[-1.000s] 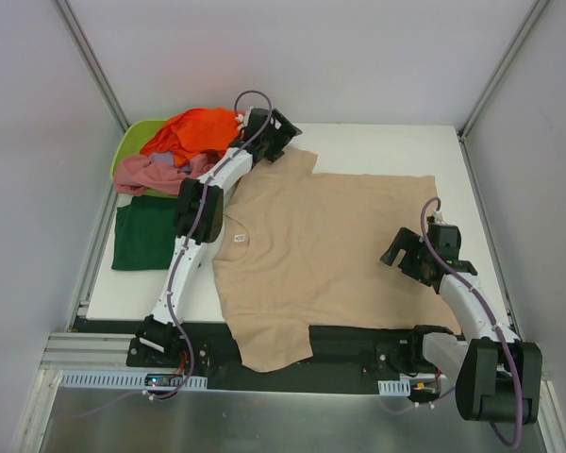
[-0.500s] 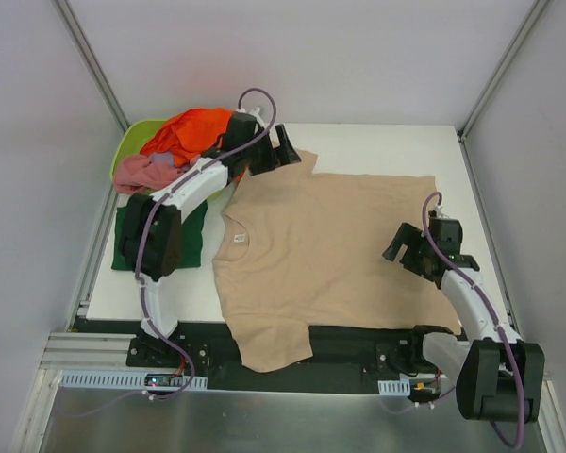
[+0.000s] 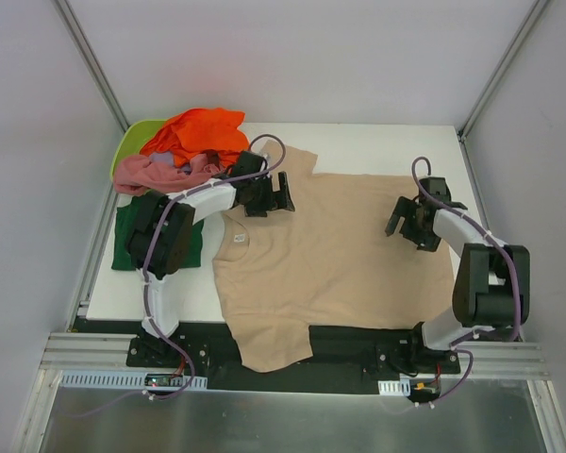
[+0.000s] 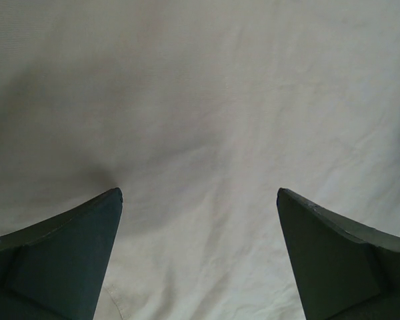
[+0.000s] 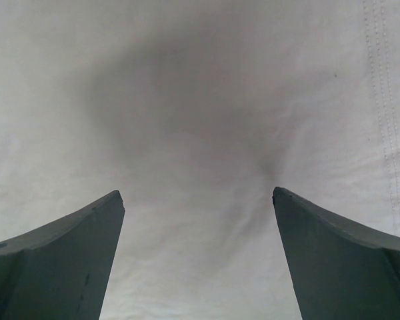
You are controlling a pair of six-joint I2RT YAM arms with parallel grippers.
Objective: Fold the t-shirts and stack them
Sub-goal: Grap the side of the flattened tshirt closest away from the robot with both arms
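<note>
A beige t-shirt (image 3: 330, 255) lies spread flat across the table, its near sleeve hanging over the near edge. My left gripper (image 3: 275, 195) hovers open above its far left shoulder area; the left wrist view shows beige cloth (image 4: 207, 120) between the wide-apart fingers. My right gripper (image 3: 410, 225) stands open over the shirt's right side, cloth (image 5: 200, 120) filling the gap and a stitched hem at the right. A folded dark green t-shirt (image 3: 143, 236) lies at the left. An orange t-shirt (image 3: 198, 130) and a pink t-shirt (image 3: 146, 173) are heaped at the back left.
A lime-green tub (image 3: 132, 142) sits under the heap at the back left corner. White table surface (image 3: 387, 146) shows behind the beige shirt. Metal frame posts run along both sides.
The left arm has swung back from the far left corner and its gripper has come down over the shirt's left shoulder. The right gripper has moved farther away, over the shirt's right side.
</note>
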